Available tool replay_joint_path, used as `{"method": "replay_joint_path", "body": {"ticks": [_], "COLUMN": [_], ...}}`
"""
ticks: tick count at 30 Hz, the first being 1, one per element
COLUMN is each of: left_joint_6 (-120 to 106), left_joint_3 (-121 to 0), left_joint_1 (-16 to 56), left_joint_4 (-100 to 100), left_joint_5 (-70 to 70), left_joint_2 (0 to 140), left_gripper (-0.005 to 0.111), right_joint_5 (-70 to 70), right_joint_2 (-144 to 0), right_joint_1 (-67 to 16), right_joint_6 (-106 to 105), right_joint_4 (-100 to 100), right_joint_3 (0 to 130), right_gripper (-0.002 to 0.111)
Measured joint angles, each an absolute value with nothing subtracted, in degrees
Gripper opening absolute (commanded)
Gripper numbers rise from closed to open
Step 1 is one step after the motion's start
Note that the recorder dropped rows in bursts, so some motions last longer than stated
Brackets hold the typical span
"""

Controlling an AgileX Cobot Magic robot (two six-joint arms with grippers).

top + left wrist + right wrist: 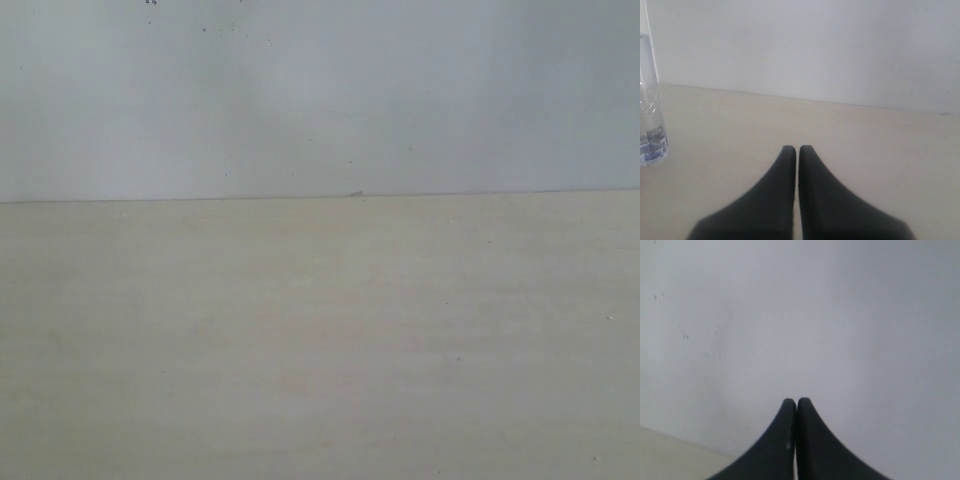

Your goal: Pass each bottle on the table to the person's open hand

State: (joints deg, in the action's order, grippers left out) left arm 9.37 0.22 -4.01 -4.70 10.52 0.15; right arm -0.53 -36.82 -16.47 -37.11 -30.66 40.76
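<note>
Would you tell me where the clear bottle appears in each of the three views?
Exterior view: not in it.
Left wrist view: the clear bottle stands on the table at the frame's edge, apart from the left gripper.
Right wrist view: not in it.
Shared landmark: the table's far edge against the wall.

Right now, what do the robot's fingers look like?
The left gripper and right gripper look alike: each has two smooth, plain black fingers, wide at the base and curving to slim rounded tips. No cables or markings show.
</note>
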Motion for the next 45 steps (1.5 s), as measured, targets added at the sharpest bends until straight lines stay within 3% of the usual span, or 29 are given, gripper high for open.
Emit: {"method": "replay_joint_path", "body": {"ticks": [8, 13, 17, 23, 27, 29, 36, 45], "left_joint_6": [9.4, 9.4, 9.4, 9.4, 9.4, 9.4, 9.4, 9.4], "left_joint_3": [0.2, 0.2, 0.2, 0.2, 0.2, 0.2, 0.2, 0.2], "left_joint_1": [-4.0, -4.0, -4.0, -4.0, -4.0, -4.0, -4.0, -4.0], "left_joint_4": [-4.7, -4.7, -4.7, -4.7, -4.7, -4.7, -4.7, -4.7], "left_joint_5": [10.5, 10.5, 10.5, 10.5, 10.5, 10.5, 10.5, 10.5], "left_joint_2": [0.2, 0.2, 0.2, 0.2, 0.2, 0.2, 0.2, 0.2], "left_gripper": [0.004, 0.004, 0.004, 0.004, 0.004, 0.004, 0.004, 0.004], "right_joint_5": [-3.5, -5.6, -5.6, -4.8, 0.3, 0.3, -1.3, -1.4], "right_joint_2": [-23.1, -11.3, -6.8, -6.5, -6.5, -6.5, -6.5, -6.5], "right_joint_1": [-2.9, 3.8, 4.7, 4.7, 4.7, 4.7, 4.7, 4.7], "right_joint_6": [-30.9, -29.9, -28.4, -22.5, 7.6, 12.5, -0.4, -1.4], "right_joint_4": [-33.9, -33.2, -33.2, -31.8, -2.4, 2.8, -7.7, -9.6], "right_joint_3": [39.0, 25.0, 12.3, 4.7, 0.4, 0.3, 0.2, 0.1], "right_gripper": [0.000, 0.000, 0.000, 0.000, 0.000, 0.000, 0.000, 0.000]}}
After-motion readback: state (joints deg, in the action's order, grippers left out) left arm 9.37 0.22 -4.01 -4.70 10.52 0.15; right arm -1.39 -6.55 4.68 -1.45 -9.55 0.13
